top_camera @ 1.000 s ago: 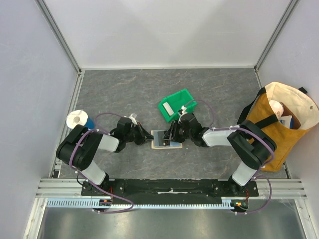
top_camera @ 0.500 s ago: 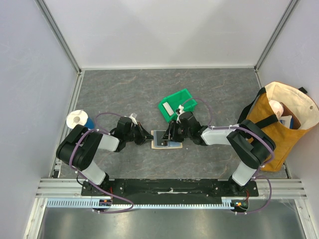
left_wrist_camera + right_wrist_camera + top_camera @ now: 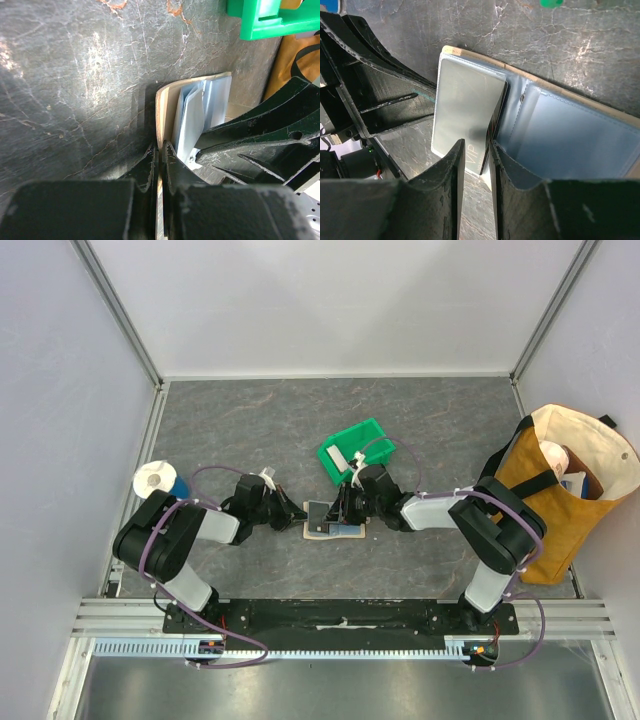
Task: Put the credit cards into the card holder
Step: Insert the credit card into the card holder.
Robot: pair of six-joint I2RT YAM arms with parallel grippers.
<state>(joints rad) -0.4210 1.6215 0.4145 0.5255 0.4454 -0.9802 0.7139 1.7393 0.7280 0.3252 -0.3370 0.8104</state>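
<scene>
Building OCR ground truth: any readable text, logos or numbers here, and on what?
"VIP": on the dark card under the right claw, on the open card holder.
White label in the green bin: too small to read.
Nothing else legible.

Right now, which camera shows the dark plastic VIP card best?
Right wrist: the dark plastic VIP card lies under the right fingers, on the left half of the open tan leather card holder. Top external shows most of it, but small, between the grippers; left wrist shows only the holder's pale sleeves.

The left hand (image 3: 159, 150) pinches the tan card holder (image 3: 163, 107) by its near edge, green bin (image 3: 265, 22) beyond.
</scene>
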